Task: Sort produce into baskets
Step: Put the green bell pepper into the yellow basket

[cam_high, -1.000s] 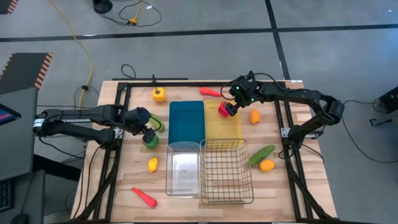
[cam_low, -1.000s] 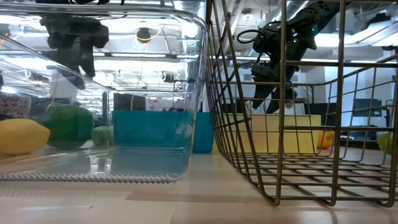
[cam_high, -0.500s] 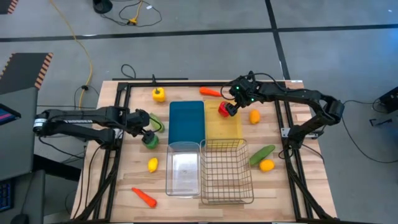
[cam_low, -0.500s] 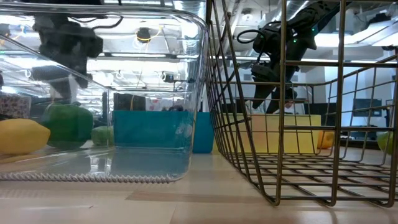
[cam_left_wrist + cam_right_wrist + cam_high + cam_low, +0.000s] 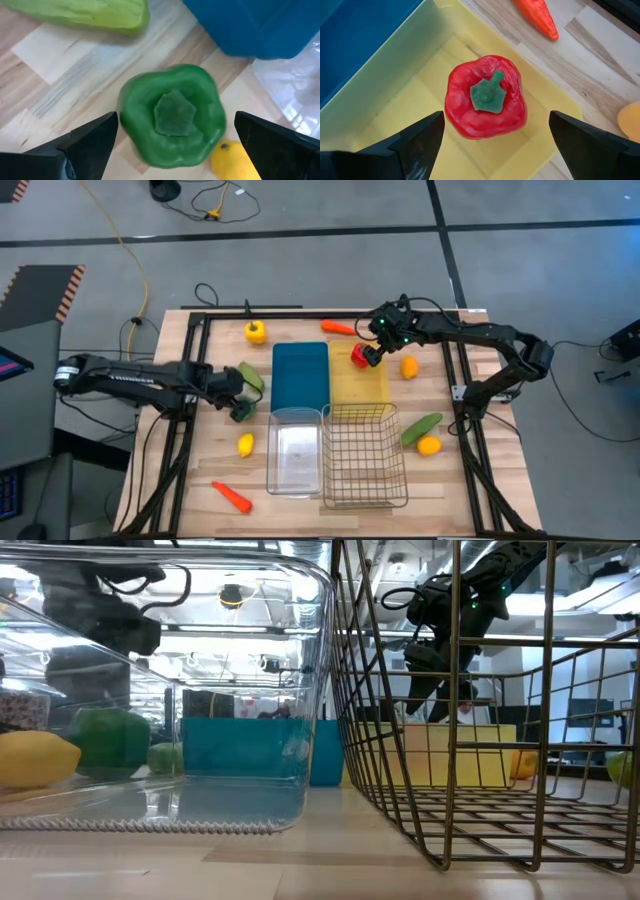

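A green bell pepper stands on its base on the table, left of the blue tray. It also shows in the left wrist view, stem up. My left gripper is open above it, with one finger on each side and clear of it. A red bell pepper sits stem up in the far half of the yellow tray. It also shows in the high view. My right gripper is open above it, its fingers wide on either side and not touching.
A cucumber lies just beyond the green pepper and a lemon lies nearer. The clear bin and the wire basket stand at the near middle. A yellow pepper, carrots, oranges and a second cucumber lie around them.
My left gripper has come down and shifted slightly, which uncovers the cucumber beside the green pepper. The green pepper has stayed where it was.
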Available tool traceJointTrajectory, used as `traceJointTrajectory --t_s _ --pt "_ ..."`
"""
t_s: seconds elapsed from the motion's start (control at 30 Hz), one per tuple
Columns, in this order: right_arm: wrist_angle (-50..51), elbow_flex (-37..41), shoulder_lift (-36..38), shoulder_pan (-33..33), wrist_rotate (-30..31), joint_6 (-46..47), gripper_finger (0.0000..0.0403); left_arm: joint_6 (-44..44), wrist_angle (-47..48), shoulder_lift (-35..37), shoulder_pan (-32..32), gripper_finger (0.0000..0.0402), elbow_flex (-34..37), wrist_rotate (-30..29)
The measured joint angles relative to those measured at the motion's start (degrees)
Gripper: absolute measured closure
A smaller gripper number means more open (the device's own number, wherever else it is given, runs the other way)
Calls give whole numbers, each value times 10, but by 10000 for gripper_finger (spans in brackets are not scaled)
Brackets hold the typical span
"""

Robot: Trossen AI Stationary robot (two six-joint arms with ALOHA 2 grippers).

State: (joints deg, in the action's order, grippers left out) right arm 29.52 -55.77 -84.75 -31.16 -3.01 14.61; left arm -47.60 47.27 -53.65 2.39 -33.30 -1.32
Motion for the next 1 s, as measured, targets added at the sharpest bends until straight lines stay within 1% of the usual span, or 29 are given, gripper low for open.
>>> traceJointTrajectory --t_s 0.2,0.33,0.43,0.5,0.7,0.87,1.0 --pt "0 0 0 0 0 0 18 -18 -14 0 -7 14 25 -16" --pt "0 0 0 0 0 0 18 -29 -42 1 -7 14 46 -20" --pt "0 0 0 0 0 0 18 -29 -51 1 -7 17 51 -36" --pt "0 0 0 0 0 0 18 -23 -50 0 -7 25 51 -45" --pt "0 0 0 0 0 0 18 -15 -50 1 -7 64 51 -45" --pt "0 0 0 0 0 0 18 -25 -53 1 -6 86 48 -31" --pt "0 0 0 0 0 0 18 -22 -15 0 -7 89 6 -9"
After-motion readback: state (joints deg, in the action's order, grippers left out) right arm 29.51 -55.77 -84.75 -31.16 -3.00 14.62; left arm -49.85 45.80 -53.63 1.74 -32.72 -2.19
